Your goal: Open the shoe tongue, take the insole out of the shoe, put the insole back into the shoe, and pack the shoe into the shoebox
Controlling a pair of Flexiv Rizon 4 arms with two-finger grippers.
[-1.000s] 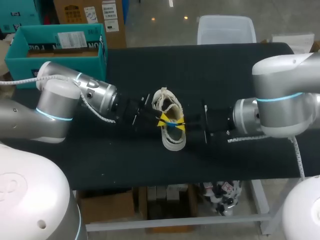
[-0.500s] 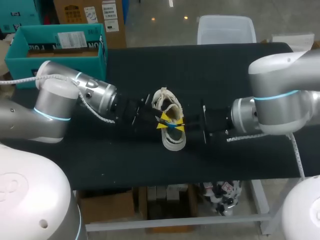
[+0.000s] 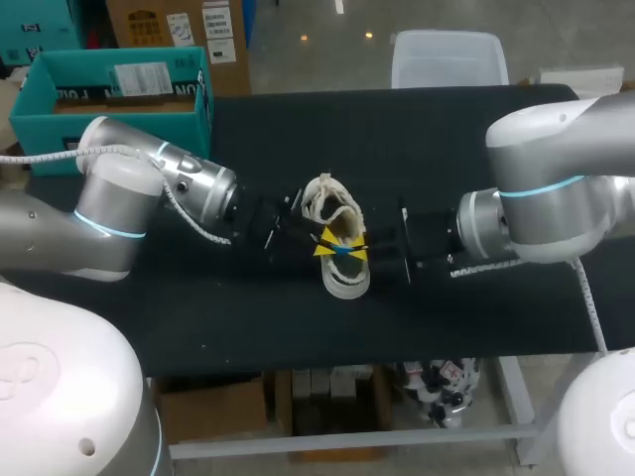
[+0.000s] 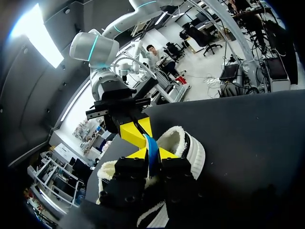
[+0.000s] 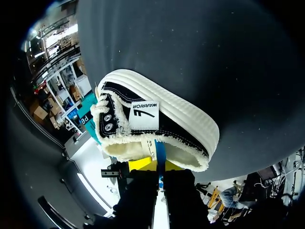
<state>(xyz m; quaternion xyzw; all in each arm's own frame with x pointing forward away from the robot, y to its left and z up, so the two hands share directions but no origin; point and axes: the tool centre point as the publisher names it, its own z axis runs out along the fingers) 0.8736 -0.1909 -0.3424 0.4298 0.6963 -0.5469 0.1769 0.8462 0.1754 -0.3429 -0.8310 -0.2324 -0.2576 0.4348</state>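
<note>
over the shoe (image 3: 343, 283) on the worktop (image 3: 446, 139), the left hand (image 3: 322, 242) and right hand (image 3: 355, 247) are facing each other from opposite sides, both clamping the upright blue insole (image 4: 151, 151); the shoe is lying crosswise between them.

Shoe (image 3: 343, 282) — black canvas, thick white sole, frayed cream trim — mid-table, lying lengthwise near-to-far; blue insole (image 3: 340, 248) thin, edge-on, sticking out of opening; teal shoebox (image 3: 109, 125) open, at table's far-left corner.
</note>
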